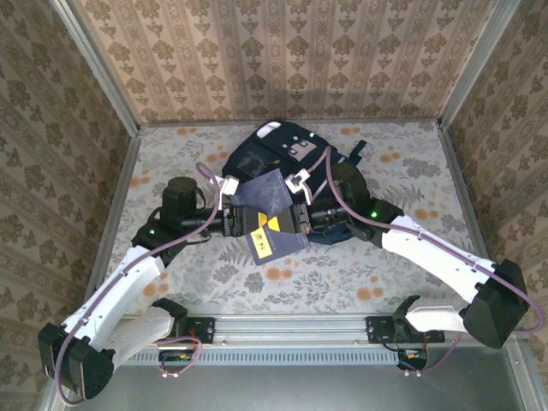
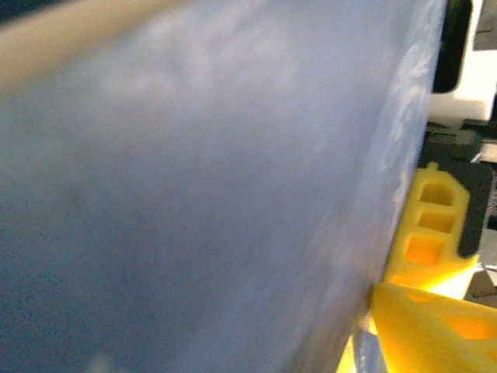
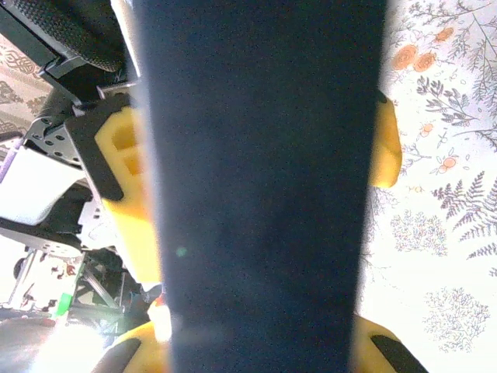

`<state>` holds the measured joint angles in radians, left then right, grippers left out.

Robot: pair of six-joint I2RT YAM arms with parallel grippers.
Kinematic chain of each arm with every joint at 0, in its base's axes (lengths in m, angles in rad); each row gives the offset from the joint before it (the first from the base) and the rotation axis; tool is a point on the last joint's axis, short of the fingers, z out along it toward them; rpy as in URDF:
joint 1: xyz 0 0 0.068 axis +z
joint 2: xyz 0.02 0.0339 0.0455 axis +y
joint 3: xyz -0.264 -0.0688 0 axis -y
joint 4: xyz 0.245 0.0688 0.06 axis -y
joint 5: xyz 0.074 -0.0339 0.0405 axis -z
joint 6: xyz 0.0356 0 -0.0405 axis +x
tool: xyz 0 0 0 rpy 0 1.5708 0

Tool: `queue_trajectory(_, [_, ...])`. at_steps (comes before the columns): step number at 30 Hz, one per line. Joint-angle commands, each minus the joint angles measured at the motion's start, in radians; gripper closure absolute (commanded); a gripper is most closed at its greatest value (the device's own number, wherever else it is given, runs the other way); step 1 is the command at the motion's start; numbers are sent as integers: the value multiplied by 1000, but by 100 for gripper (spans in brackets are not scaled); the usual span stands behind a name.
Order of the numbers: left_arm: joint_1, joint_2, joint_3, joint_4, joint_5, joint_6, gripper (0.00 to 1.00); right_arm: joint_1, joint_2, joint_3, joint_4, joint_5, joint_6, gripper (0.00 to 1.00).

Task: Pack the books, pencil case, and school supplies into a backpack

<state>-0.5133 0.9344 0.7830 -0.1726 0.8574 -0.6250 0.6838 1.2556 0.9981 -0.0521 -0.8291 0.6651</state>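
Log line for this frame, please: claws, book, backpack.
right claw: shut on navy book | left claw: at book's opposite edge, grip unclear | book: tilted over backpack's near side, not inside

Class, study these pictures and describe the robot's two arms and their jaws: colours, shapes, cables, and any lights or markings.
The left arm and right arm both have smooth white shells on the long links and chunky black housings at the joints. A mauve cable runs along each arm, and each has a small green light. The jaws have bright yellow fingers with black pads.
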Motion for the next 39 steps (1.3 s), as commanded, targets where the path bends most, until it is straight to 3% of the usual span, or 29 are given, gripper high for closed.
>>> queue_trajectory(1, [-19, 0, -24, 120, 39, -35, 32, -12, -43, -24, 83, -51, 16, 100])
queue_trajectory(7, [-28, -32, -45, 155, 23, -44, 52, -52, -47, -55, 124, -65, 44, 100])
queue_trajectory(15, [-34, -36, -113, 336, 51, -134, 100, -53, -11, -42, 147, -81, 56, 100])
queue_trajectory(22, [-36, -60, -118, 333, 8, -119, 100, -59, 3, -34, 142, -55, 59, 99])
queue_trajectory(24, [-36, -68, -123, 329, -11, -114, 100, -59, 7, -36, 146, -46, 64, 87])
queue_trajectory(26, [-37, -82, -131, 336, -39, -115, 100, -60, 8, -43, 155, -25, 72, 64])
queue_trajectory(28, [-36, -98, -136, 335, -74, -116, 100, -61, 2, -55, 174, 11, 87, 49])
queue_trajectory(32, [-35, -140, -153, 304, -203, -103, 100, -61, -43, -166, 344, 180, 206, 28])
queue_trajectory(35, [-33, -175, -186, 362, -310, -148, 100, -57, -82, -278, 534, 347, 341, 19])
queue_trajectory(39, [-31, -205, -217, 437, -415, -217, 100, -20, -94, -368, 741, 460, 433, 18])
